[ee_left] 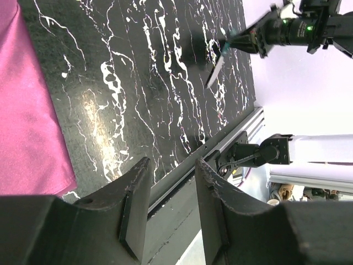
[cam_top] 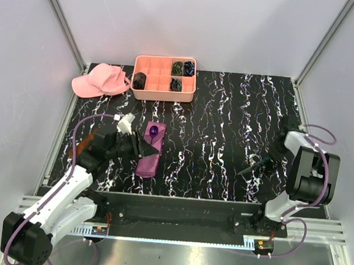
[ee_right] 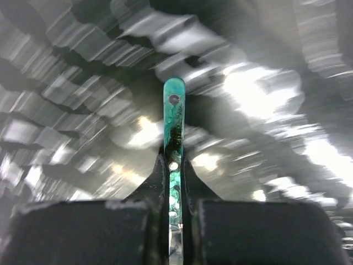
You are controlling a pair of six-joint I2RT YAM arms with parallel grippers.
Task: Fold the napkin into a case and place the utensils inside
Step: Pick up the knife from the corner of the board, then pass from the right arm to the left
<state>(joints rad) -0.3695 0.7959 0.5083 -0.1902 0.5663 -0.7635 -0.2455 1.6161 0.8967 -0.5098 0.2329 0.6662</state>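
The napkin [cam_top: 147,161] lies folded; our right gripper [ee_right: 174,161] pinches a teal-handled utensil [ee_right: 174,113]. We must next carry it into the case. Our left gripper [ee_left: 168,204] hangs half-spread, empty.

Magenta, satiny napkin [cam_top: 149,156] folded into narrow strip, flat, left of centre, long axis near-far. One utensil [ee_right: 174,124] at right: teal marbled handle, pale blade (possibly knife), clamped by handle, tip slanting down.

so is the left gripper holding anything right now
No, the left gripper has its jaws apart with nothing between them, and the napkin lies off to one side on the table.
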